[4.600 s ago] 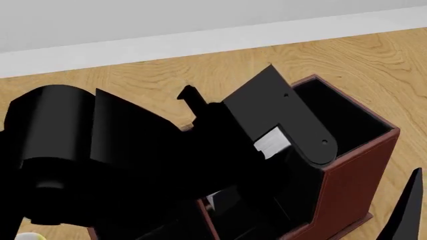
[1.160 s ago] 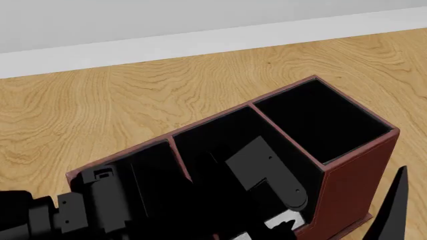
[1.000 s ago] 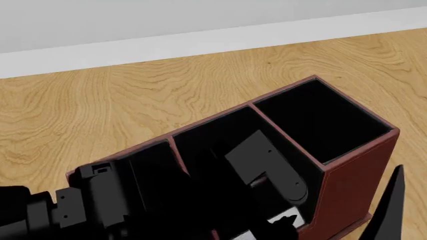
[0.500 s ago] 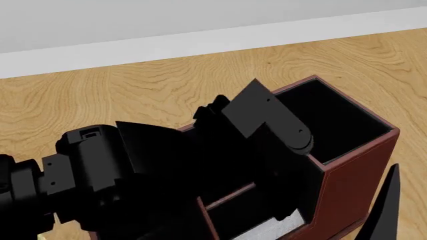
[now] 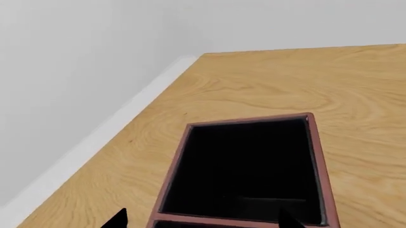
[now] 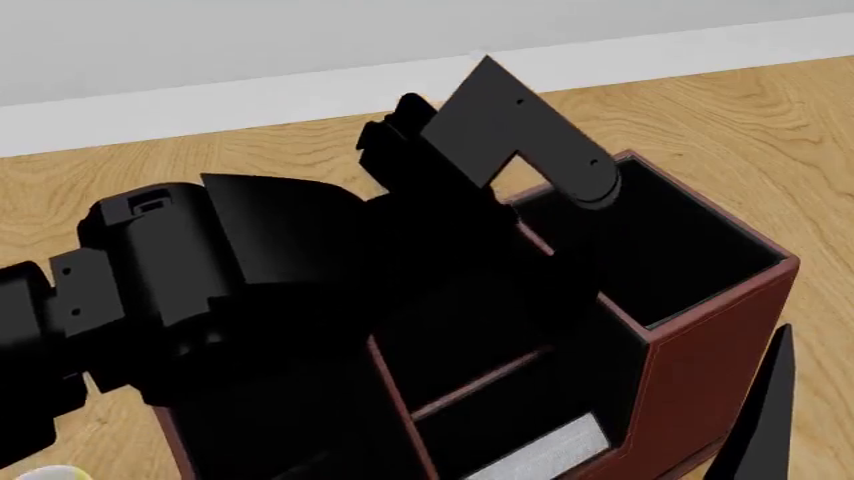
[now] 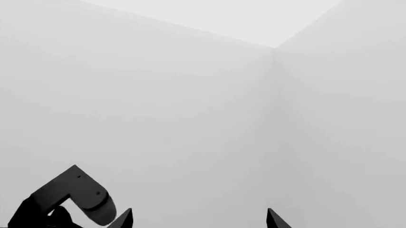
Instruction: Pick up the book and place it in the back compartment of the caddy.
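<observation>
- Lying in a near section of the caddy (image 6: 707, 350), the book (image 6: 541, 452) shows only its pale page edge.
- Thin, stiff, probably light; pinch across its covers.
- Left gripper (image 5: 201, 219): fingertips apart, empty.
- Right gripper (image 7: 199, 219): likewise spread, holding nothing.

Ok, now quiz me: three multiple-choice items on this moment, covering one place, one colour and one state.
1. The book's pale page edge shows:
A. outside the caddy
B. inside the caddy, in a section on the robot's near side
C. nowhere

2. The caddy's outer walls are:
A. red-brown
B. blue
C. white

3. The left fingers are:
A. shut on the book
B. open with nothing between them
C. out of view

Key: B, the head view shows the pale strip within the near walls; A, the side wall is red-brown; B, the left wrist view shows both tips apart over a dark section.
</observation>
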You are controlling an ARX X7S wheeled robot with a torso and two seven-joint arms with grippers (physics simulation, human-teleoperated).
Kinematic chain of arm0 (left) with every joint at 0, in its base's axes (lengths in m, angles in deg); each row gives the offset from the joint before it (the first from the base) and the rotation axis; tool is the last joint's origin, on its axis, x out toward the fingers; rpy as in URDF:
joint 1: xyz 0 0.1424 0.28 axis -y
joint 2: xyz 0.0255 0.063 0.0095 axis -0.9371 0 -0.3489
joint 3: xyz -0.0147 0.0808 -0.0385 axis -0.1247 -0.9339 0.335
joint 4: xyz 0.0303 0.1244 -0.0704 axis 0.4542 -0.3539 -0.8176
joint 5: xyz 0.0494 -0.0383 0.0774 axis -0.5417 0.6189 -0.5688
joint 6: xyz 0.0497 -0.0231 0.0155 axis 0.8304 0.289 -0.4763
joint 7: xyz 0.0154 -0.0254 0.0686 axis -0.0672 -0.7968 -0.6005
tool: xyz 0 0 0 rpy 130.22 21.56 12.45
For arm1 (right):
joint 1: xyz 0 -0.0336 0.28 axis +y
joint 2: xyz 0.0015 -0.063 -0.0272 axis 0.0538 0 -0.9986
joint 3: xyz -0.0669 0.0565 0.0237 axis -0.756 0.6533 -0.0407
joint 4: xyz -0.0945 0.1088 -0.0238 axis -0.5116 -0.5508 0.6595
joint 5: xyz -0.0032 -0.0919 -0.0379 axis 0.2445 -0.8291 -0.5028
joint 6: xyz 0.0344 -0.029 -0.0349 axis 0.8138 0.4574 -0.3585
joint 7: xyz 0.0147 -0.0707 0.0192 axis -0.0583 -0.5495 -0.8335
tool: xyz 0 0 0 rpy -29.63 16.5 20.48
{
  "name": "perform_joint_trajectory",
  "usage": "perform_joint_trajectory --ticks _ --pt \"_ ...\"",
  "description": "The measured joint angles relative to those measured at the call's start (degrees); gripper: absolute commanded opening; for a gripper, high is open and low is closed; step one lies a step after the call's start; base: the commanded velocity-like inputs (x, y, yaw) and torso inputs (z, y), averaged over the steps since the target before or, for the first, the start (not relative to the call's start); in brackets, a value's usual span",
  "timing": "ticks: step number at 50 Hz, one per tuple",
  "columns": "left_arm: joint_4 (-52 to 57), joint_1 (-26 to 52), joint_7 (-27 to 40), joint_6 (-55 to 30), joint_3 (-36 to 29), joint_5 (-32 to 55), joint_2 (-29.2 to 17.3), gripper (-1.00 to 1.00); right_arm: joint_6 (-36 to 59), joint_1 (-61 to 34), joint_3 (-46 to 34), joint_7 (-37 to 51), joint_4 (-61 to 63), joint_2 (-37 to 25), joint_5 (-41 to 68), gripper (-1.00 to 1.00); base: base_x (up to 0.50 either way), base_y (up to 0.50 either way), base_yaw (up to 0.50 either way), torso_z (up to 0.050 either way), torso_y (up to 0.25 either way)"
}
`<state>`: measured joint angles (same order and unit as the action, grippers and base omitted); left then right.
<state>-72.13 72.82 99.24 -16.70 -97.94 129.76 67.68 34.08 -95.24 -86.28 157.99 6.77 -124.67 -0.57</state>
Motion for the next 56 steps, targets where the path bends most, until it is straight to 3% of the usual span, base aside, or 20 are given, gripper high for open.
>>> perform_joint_trajectory --ticks 56 --pt "27.29 1.73 18.51 4.76 3.09 -3.81 -17.84 1.0 -0.58 0.82 0.8 -0.53 -0.45 0.48 -0.21 1.0 0.0 0.0 0.0 0.0 0.0"
